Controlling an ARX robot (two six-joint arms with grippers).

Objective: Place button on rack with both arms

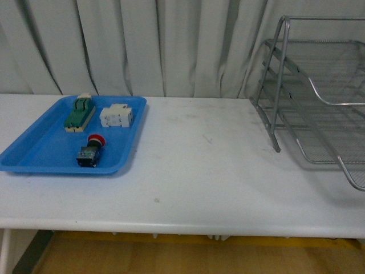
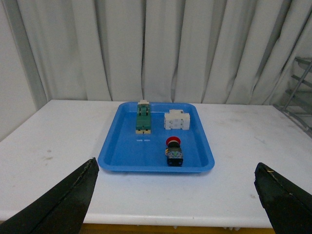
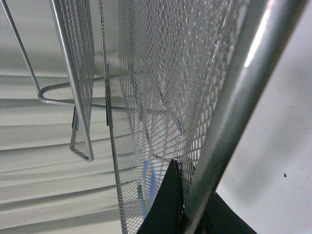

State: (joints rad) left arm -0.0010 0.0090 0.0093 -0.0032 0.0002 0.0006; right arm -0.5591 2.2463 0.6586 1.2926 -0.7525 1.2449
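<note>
Location: red-capped black-and-teal button (image 1: 91, 149) lay inside shallow blue plastic tray (image 1: 40, 151), well apart from silver wire-mesh rack (image 1: 276, 114); left tool (image 2: 175, 165) spread wide; right tool (image 3: 193, 195) flanked rack tube, nearly shut.

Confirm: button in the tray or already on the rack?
In the tray: the button lies on its floor, near the front rim.

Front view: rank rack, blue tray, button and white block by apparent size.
1. rack, cropped yet largest
2. blue tray
3. white block and button look about alike; not ranked
</note>
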